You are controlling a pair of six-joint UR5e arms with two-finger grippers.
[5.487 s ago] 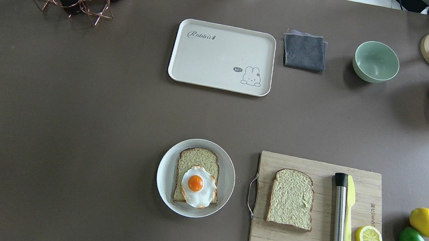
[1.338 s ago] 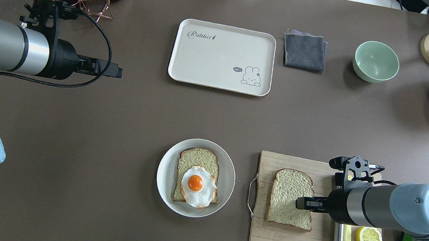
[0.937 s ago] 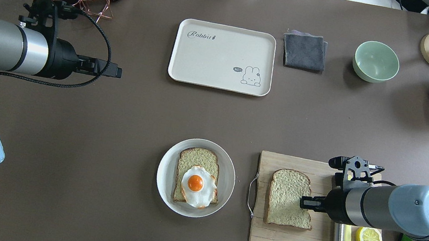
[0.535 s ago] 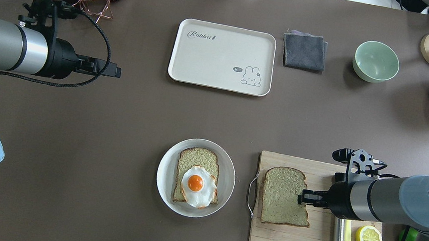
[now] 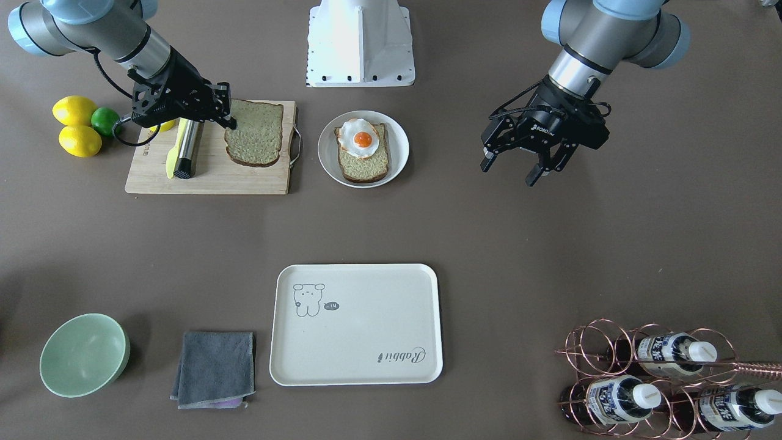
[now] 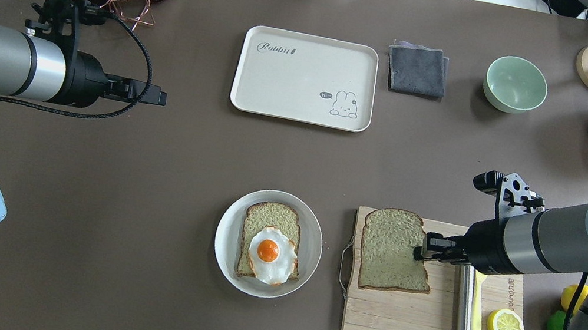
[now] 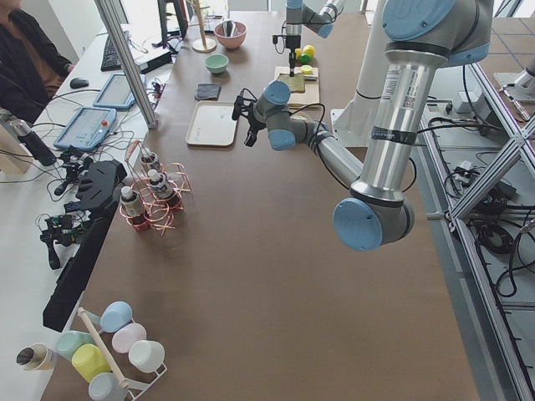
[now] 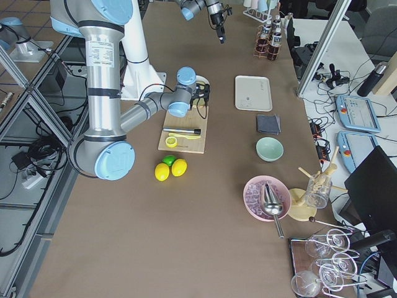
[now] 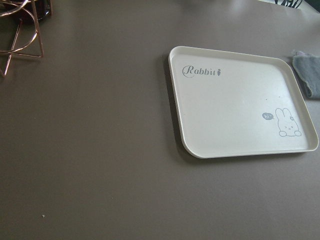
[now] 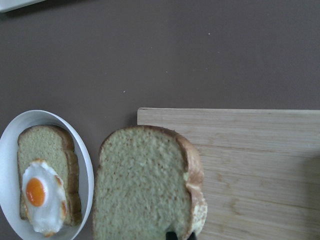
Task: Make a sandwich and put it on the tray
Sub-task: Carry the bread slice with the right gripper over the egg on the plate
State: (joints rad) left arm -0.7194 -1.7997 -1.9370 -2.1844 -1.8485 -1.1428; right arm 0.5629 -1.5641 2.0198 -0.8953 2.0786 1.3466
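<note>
The right gripper (image 6: 423, 247) was clamped on one edge of a bread slice (image 6: 390, 250), held over the handle end of the cutting board (image 6: 422, 324). The other slice (image 6: 268, 217), topped with the fried egg (image 6: 270, 253), lay on the white plate (image 6: 229, 224) just beside the board. The tray (image 6: 295, 84) sat well apart from the board. The left gripper (image 5: 508, 172), far past the plate from the board, was spread wide and held nothing.

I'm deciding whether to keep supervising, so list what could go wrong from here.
1. The right gripper pinches the bread slice at one edge only, so it may sag or slip on the way over.
2. The fried egg sits toward one end of the lower slice on the plate; the bread slice could land skewed or nudge it.
</note>
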